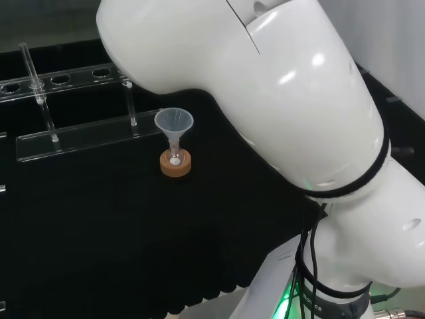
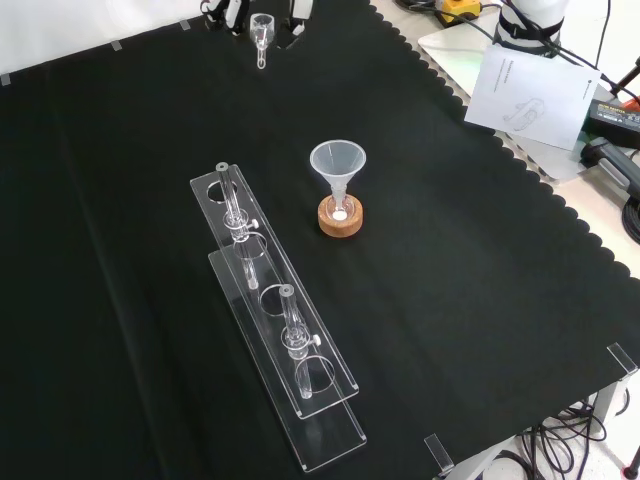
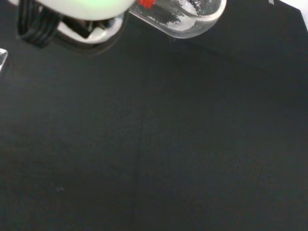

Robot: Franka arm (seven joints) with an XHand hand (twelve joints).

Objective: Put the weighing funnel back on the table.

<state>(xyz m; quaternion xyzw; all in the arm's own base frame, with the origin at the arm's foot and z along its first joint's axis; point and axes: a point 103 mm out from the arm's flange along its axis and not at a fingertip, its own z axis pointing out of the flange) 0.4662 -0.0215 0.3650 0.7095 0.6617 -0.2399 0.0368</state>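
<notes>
With the hand [image 2: 233,12] pinching the weighing funnel [image 2: 262,30] at the cloth's [image 2: 450,300] 12 o'clock edge in the front view, I'd lower it gently onto bare cloth, well clear of the funnel [image 2: 338,165], before letting go.

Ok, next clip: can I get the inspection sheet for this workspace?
Surface: black cloth, flat, no spills seen.
Job's things: weighing funnel at the front view's top, stem down, not yet laid down.
Clutter: funnel in a small flask on a cork ring; clear rack with two glass tubes.
Hand: hand appears closed round the weighing funnel.
Cables: bundle below the bench edge.
Surroundings: printed sheets beside the cloth.
</notes>
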